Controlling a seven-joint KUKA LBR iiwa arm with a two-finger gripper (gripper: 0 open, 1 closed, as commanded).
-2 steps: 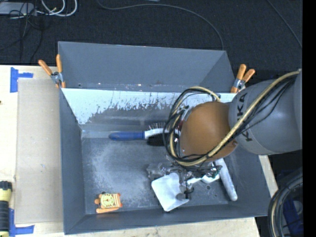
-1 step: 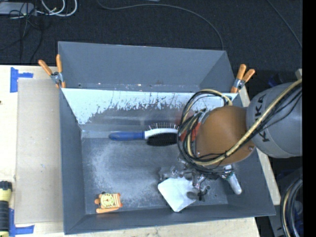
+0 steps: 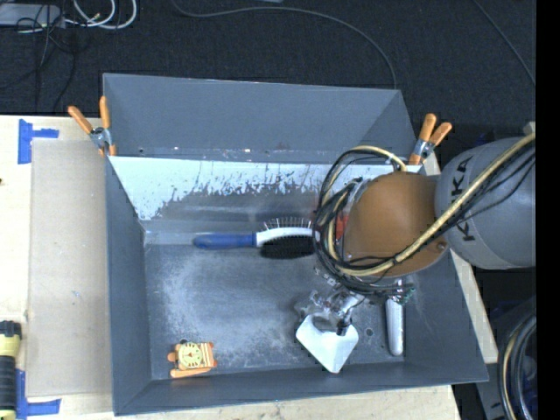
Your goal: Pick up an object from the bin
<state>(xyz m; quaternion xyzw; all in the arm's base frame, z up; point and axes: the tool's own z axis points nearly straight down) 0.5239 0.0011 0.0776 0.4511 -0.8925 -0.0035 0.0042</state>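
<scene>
Gripper [image 3: 338,315] sits at lower right of the bin [image 3: 219,129], just above a white angular block [image 3: 328,348]; open or closed cannot be told. Metal cylinder [image 3: 395,326] lies just beside it; blue-handled brush [image 3: 254,241] farther back.

dark carpet floor [image 3: 262,46] up top, tangle of white cables [image 3: 103,5] top left, one thin cable [image 3: 350,30] curving across it

Black letters "KUK" readable on the grey arm [image 3: 490,217]
</scene>
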